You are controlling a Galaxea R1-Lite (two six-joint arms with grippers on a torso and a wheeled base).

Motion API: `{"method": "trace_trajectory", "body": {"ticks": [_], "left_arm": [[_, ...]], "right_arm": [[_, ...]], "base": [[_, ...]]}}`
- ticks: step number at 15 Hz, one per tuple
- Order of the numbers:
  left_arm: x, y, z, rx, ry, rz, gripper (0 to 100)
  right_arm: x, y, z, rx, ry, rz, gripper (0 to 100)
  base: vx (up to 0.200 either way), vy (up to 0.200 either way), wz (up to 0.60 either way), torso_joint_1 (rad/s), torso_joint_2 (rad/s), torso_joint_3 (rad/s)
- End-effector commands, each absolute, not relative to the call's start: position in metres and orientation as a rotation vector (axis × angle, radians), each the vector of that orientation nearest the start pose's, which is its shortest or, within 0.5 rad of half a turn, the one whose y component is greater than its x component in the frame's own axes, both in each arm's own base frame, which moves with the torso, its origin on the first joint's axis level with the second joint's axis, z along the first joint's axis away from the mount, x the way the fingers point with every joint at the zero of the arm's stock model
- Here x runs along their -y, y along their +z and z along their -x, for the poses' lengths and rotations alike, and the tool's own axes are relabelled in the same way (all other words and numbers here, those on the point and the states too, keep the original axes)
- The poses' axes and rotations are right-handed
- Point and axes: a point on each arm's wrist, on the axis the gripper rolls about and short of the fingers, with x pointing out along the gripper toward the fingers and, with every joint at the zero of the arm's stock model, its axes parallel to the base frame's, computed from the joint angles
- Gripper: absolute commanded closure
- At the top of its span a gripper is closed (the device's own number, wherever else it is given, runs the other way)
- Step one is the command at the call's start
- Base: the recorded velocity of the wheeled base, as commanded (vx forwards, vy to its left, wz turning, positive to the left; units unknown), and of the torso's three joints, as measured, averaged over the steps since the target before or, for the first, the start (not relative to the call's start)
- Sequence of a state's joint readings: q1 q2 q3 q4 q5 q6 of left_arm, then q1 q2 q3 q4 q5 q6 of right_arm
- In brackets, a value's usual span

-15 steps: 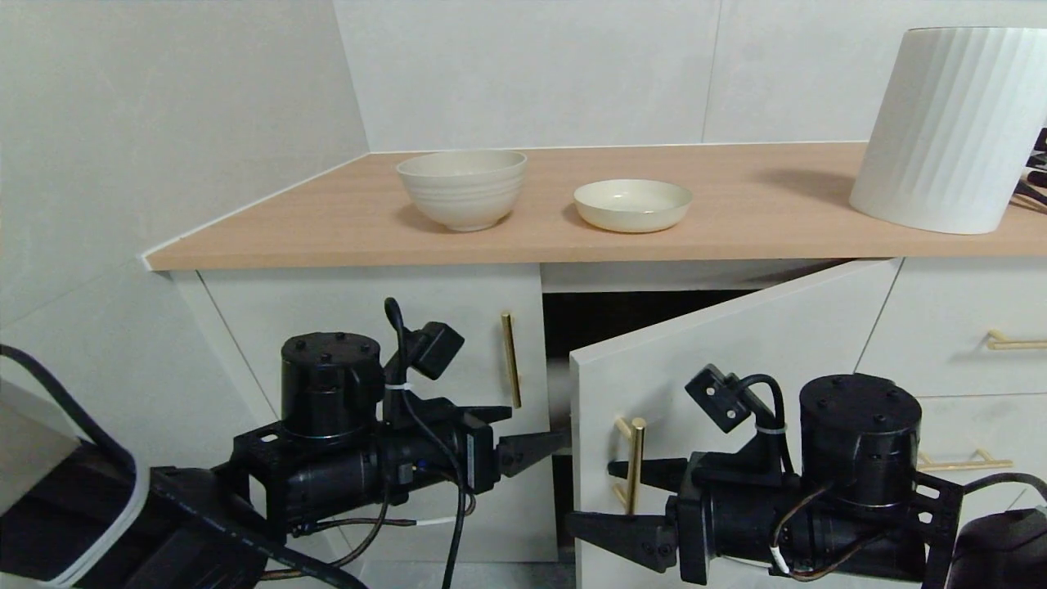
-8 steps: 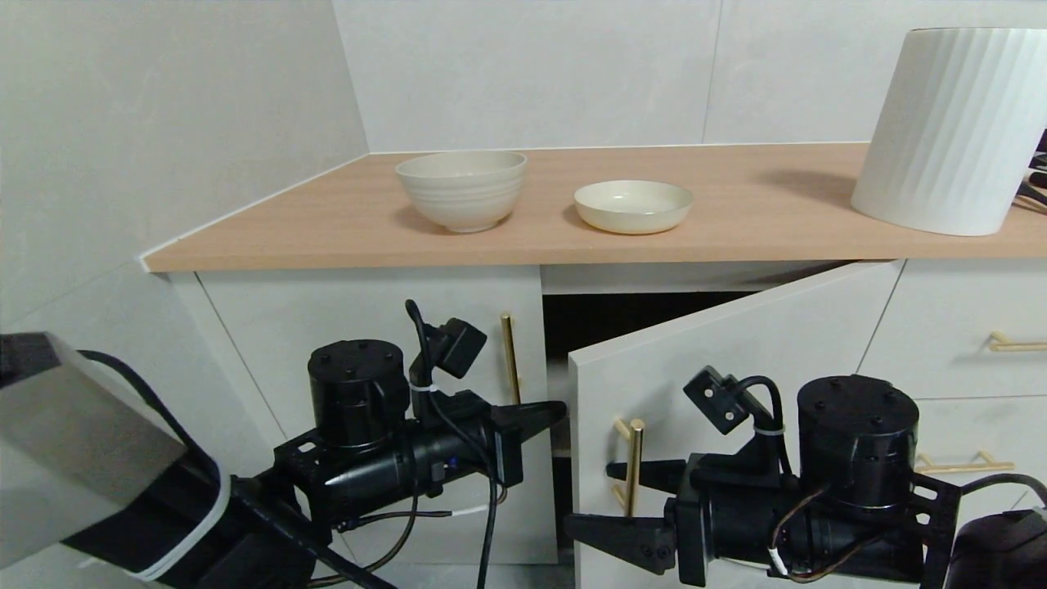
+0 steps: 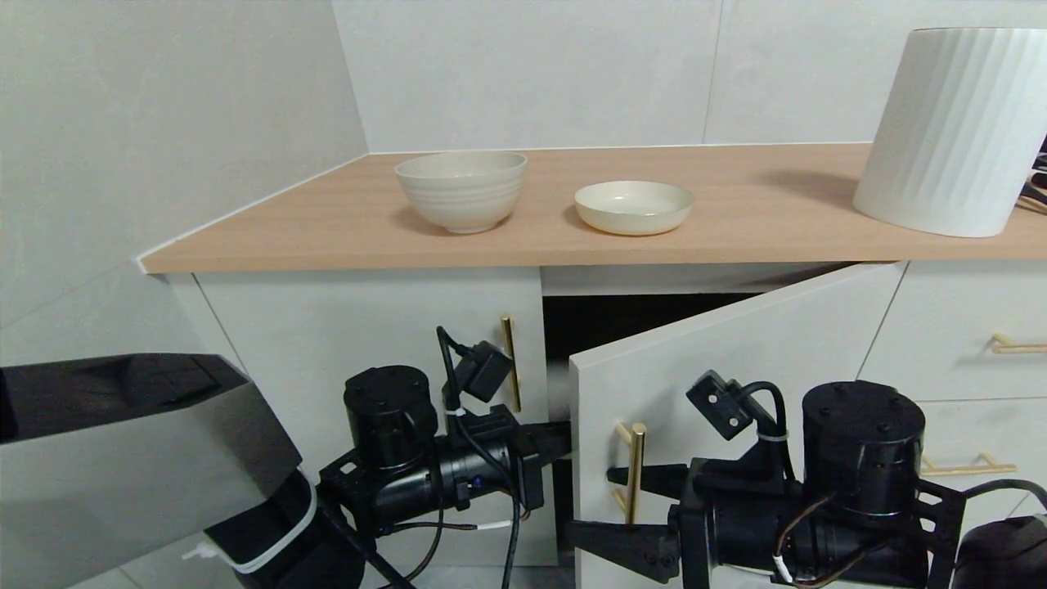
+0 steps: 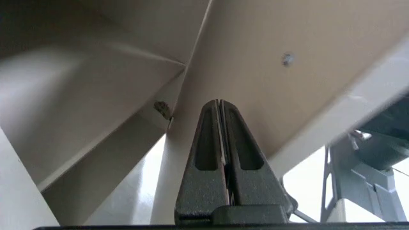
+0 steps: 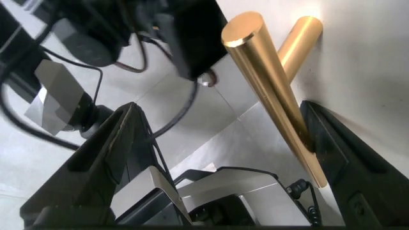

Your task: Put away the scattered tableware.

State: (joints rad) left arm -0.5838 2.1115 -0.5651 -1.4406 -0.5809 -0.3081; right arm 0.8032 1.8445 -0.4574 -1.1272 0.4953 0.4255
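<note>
Pale tiled walls behind a wood-topped bench (image 3: 327, 233) over white cabinets. Landmark: the cabinet door (image 3: 736, 343), standing ajar.

- Ribbed bowl (image 3: 460, 190): upright on the bench, above the door and to its left.
- Shallow dish (image 3: 634, 206): on the bench just above the door's free edge, near the bowl but apart from it.
- Right pincer (image 3: 590, 501): open, in front of the door, one finger on either side of the door's gold handle (image 3: 631, 470). The right wrist view gives the handle (image 5: 275, 89) close up between the spread fingers (image 5: 121, 160); I cannot tell whether they touch it.
- Left pincer (image 3: 556, 438): at the door's free edge, at the dark gap. The left wrist view shows its fingers (image 4: 208, 153) pressed together, empty, pointing along the door's inner face.
- White ribbed container (image 3: 953, 131): on the bench, above the door's hinge side.
</note>
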Motion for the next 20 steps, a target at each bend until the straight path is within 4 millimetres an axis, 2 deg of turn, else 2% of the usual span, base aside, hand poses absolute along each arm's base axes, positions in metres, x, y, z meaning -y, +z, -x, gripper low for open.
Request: {"method": "trace_trajectory", "body": {"ticks": [1,7,10,12,14,17,20], "left_arm": [[0.197,0.071,-0.276,-0.287,-1.137,0.272,100],[0.207,0.071,-0.274,-0.283,-1.166,0.271,100],[0.209,0.071,-0.272,-0.286,-1.173,0.270,100],[0.209,0.071,-0.272,-0.286,-1.171,0.270,100],[0.210,0.071,-0.273,-0.284,-1.173,0.272,100],[0.210,0.070,-0.274,-0.284,-1.173,0.272,100],[0.212,0.068,-0.274,-0.297,-1.175,0.273,100]], "right_arm": [[-0.212,0.102,-0.190,-0.539,1.207,-0.318,0],[-0.200,0.102,-0.197,-0.507,1.161,-0.323,0],[-0.184,0.106,-0.209,-0.425,1.102,-0.328,0],[-0.174,0.109,-0.211,-0.401,1.049,-0.329,0],[-0.155,0.113,-0.211,-0.385,0.996,-0.339,0],[-0.130,0.109,-0.187,-0.415,0.957,-0.330,0],[-0.104,0.094,-0.153,-0.451,0.937,-0.215,0]], "base": [[0.000,0.000,0.00,0.000,0.00,0.000],[0.000,0.000,0.00,0.000,0.00,0.000],[0.000,0.000,0.00,0.000,0.00,0.000],[0.000,0.000,0.00,0.000,0.00,0.000],[0.000,0.000,0.00,0.000,0.00,0.000],[0.000,0.000,0.00,0.000,0.00,0.000],[0.000,0.000,0.00,0.000,0.00,0.000]]}}
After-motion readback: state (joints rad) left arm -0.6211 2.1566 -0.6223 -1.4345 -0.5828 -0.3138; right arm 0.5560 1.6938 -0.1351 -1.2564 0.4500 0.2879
